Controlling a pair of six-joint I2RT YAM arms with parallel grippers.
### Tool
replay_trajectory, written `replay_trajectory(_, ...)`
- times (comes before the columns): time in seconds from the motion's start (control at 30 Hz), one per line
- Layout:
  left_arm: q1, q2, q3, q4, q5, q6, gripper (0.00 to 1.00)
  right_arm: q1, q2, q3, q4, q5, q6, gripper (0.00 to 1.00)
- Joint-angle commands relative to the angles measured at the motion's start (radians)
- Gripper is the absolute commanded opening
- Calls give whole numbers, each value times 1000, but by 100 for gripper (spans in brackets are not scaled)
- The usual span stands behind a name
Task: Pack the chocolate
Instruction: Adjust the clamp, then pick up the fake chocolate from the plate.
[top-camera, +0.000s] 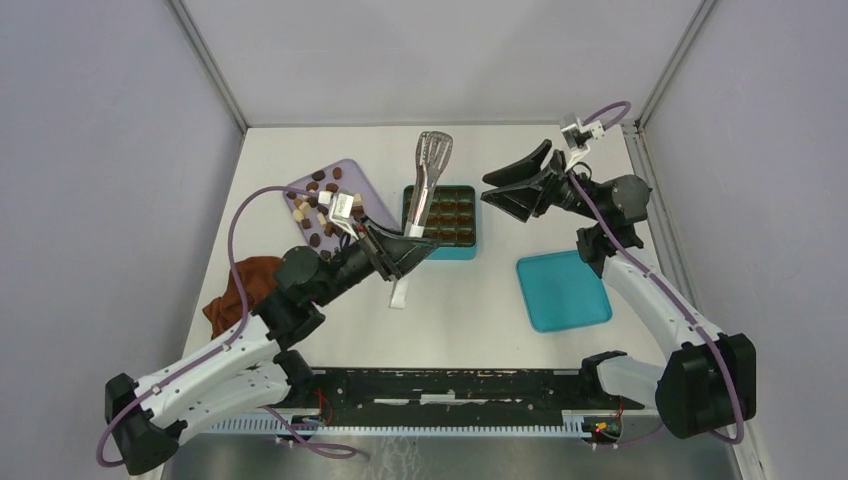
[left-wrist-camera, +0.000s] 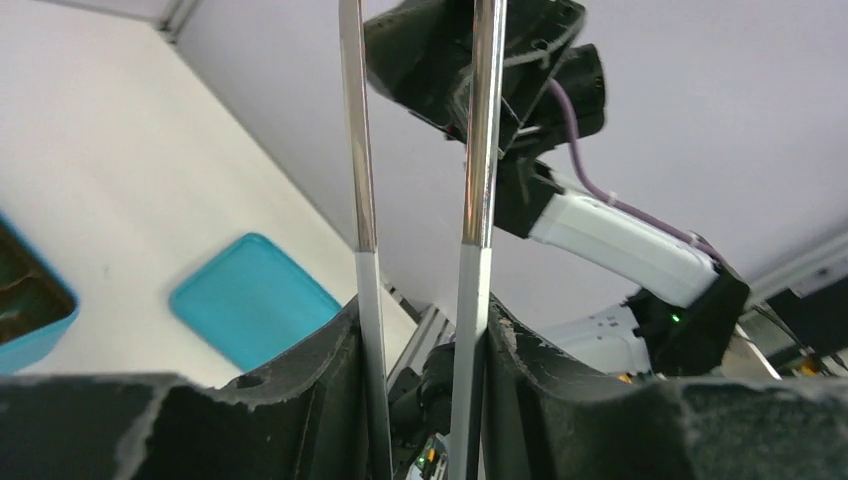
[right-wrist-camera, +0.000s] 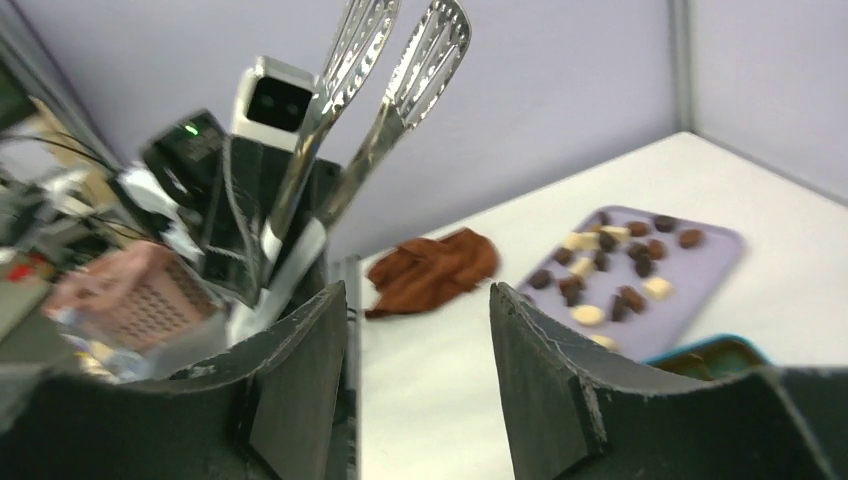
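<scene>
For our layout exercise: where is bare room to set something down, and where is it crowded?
Free: near strip between brown cloth and teal lid; far strip behind lilac tray. Crowded: around the teal box, with left gripper and tongs.

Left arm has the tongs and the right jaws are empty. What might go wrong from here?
The left jaws pinch the tongs low on their arms, so the long free end may tilt or slip. Seen from above, the tongs cross the box. A swing toward the chocolate might clip its rim or scatter pieces off the tray.
</scene>
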Motion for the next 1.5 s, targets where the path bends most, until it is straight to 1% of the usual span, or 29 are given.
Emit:
replay_trajectory(0.0, 2, -63, 66, -264, -157, -17, 42, -61, -52, -42, -279, -54, -406, 60)
replay_trajectory(0.1, 17, -90, 102, -420, -224, -6, 42, -101, -83, -90, -410, -53, -598, 60)
replay_trajectory(0.17, 40, -94, 127, -515, -247, 4, 42, -113, -91, -104, -472, -55, -675, 60)
replay_trajectory(0.27, 102, -93, 153, -611, -237, 21, 42, -117, -95, -109, -542, -42, -764, 60)
replay_trajectory(0.33, 169, -88, 161, -643, -194, 26, 41, -121, -98, -115, -549, -33, -787, 60)
replay_trajectory(0.53, 427, -45, 201, -725, 60, 70, 41, -153, -122, -139, -546, -39, -822, 60)
replay_trajectory(0.63, 511, -6, 225, -782, 131, 115, 41, -164, -136, -162, -544, -41, -840, 60)
replay_trajectory(0.8, 551, 44, 250, -888, 130, 204, 41, -180, -155, -197, -516, -50, -868, 61)
replay_trajectory(1.03, 578, 23, 232, -977, 106, 267, 41, -188, -182, -244, -456, -74, -902, 61)
replay_trajectory(1.13, 580, 23, 235, -1023, 78, 293, 41, -188, -191, -281, -398, -106, -926, 66)
replay_trajectory(1.2, 580, 33, 242, -1054, 66, 306, 41, -189, -191, -290, -397, -113, -927, 69)
replay_trajectory(1.37, 581, 61, 273, -1131, 21, 331, 41, -190, -193, -269, -448, -165, -990, 71)
replay_trajectory(1.47, 580, 72, 280, -1161, 6, 341, 41, -189, -178, -239, -532, -171, -1037, 71)
